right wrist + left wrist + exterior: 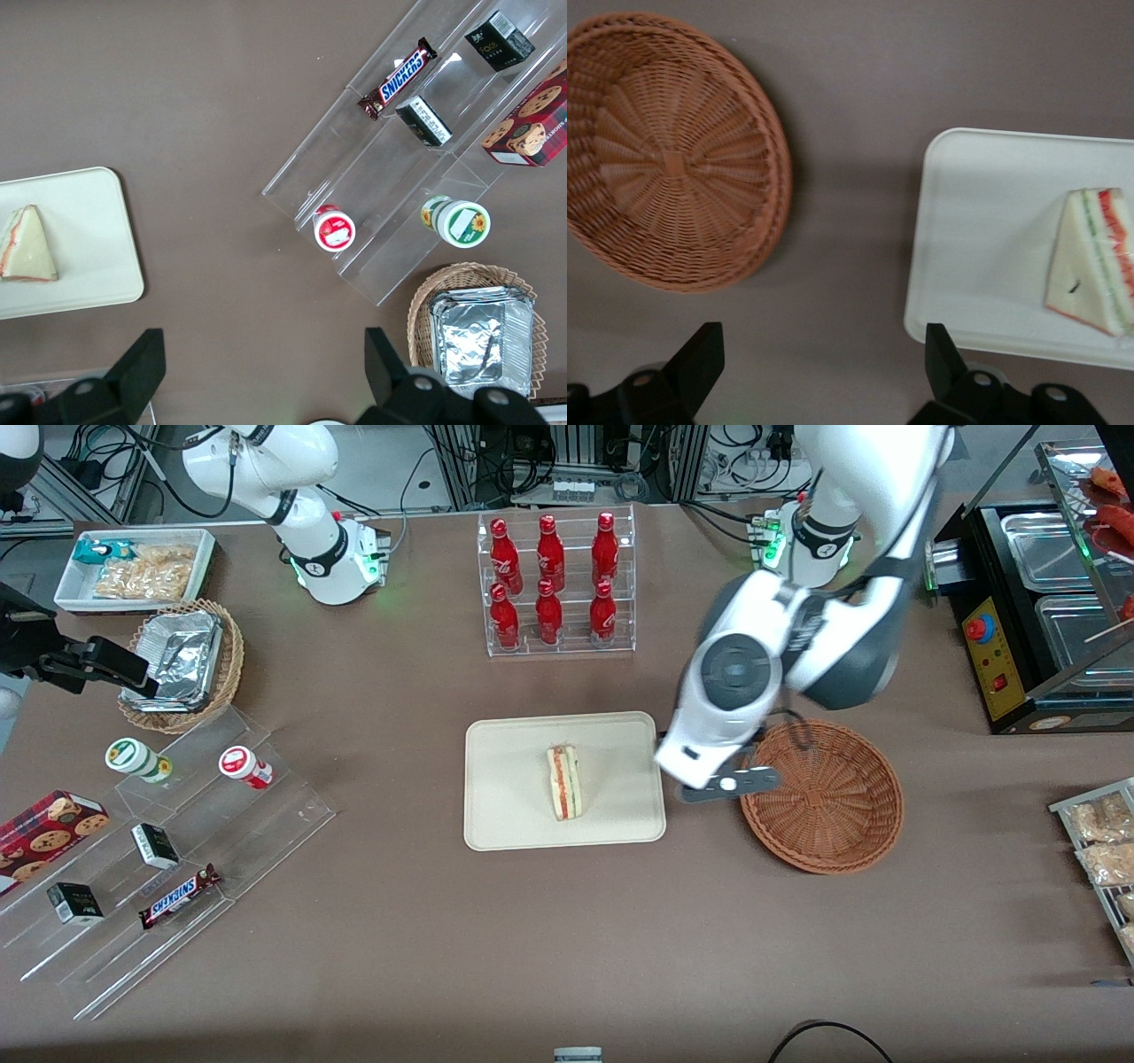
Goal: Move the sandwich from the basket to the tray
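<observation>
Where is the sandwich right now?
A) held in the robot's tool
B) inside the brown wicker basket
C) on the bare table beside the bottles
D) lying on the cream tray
D: the sandwich lies on the tray, the basket has nothing in it, and the tool hangs open and holds nothing above the table between tray and basket.

The front view looks steeply down on the whole table from high on the side facing the robots, with the tray (505, 815) mid-table and the basket (824, 797) beside it toward the working arm's end. The left wrist view looks straight down from close above the gap between basket (673, 150) and tray (983, 230), past the gripper (824, 363) with its fingers spread; all three views share the sandwich (564, 782). The right wrist view looks straight down from higher, sharing the acrylic steps (399, 168) and foil basket (478, 328) with the front view.
</observation>
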Motion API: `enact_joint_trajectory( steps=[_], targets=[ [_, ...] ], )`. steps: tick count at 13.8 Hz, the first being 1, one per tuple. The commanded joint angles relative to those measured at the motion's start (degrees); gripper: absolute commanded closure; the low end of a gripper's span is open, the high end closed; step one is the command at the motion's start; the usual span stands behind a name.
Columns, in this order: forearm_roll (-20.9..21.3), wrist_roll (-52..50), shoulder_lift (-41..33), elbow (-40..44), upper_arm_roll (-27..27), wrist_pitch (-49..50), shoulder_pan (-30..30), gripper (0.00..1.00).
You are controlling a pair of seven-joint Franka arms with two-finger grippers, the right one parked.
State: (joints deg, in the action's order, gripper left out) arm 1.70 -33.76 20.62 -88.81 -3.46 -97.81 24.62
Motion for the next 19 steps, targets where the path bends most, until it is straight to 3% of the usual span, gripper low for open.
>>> enact_joint_trajectory(
  steps=[1, 8, 10, 19],
  targets=[
    [-1.18, 9.64, -7.77, -7.95, -0.41, 1.56, -5.61, 0.00],
    [-1.18, 25.74, -17.79, -8.31, -0.67, 15.35, -18.53, 0.00],
    [-1.09, 29.70, -20.34, -8.05, -2.86, 16.60, -23.80, 0.00],
    [-0.39, 33.92, -23.34, -3.04, -2.43, 17.39, -29.00, 0.00]
  ],
)
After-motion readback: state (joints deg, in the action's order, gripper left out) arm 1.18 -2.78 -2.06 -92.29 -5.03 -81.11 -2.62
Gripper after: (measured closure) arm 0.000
